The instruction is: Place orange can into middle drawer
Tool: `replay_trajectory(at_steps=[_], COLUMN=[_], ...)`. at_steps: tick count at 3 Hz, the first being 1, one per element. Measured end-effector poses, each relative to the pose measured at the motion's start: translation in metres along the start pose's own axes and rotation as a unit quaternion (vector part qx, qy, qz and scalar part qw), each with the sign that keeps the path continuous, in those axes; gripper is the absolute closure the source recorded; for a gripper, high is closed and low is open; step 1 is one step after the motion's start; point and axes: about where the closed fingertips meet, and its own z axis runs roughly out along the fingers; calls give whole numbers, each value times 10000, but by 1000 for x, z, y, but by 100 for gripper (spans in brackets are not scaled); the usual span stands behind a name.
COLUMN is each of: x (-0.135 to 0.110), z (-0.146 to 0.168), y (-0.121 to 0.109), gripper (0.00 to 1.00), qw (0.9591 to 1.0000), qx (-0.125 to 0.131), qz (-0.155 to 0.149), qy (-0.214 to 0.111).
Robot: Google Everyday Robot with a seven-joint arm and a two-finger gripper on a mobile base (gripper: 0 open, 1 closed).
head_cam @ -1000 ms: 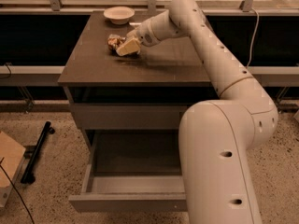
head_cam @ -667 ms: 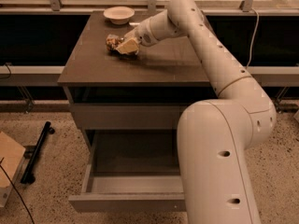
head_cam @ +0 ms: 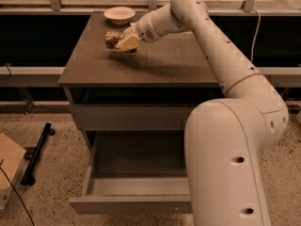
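Observation:
The orange can [head_cam: 112,39] is a small crinkled orange-brown can held over the back left of the cabinet top. My gripper [head_cam: 124,42] is shut on the can and holds it a little above the surface, with a shadow under it. The middle drawer [head_cam: 136,161] stands pulled open below the cabinet front, its flat floor bare, partly hidden on the right by my arm's base.
A shallow white bowl [head_cam: 119,14] sits at the back edge of the cabinet top [head_cam: 155,60]. The shut top drawer front [head_cam: 127,117] is above the open one. A black bar [head_cam: 36,153] and a cardboard piece [head_cam: 8,158] lie on the floor at left.
My gripper has lifted the can off the cabinet top and carried it slightly to the left.

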Motion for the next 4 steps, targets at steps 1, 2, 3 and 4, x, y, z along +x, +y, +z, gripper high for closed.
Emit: replay_trajectory(at_steps=[1, 2, 3, 4], x=[-14, -10, -8, 0], z=[-33, -62, -107, -172], y=[20, 47, 77, 124], gripper=[100, 100, 100, 100], qw=[9995, 9993, 9994, 9977], qx=[-40, -39, 190, 648], qz=[-287, -365, -289, 126], qy=[-102, -19, -36, -141])
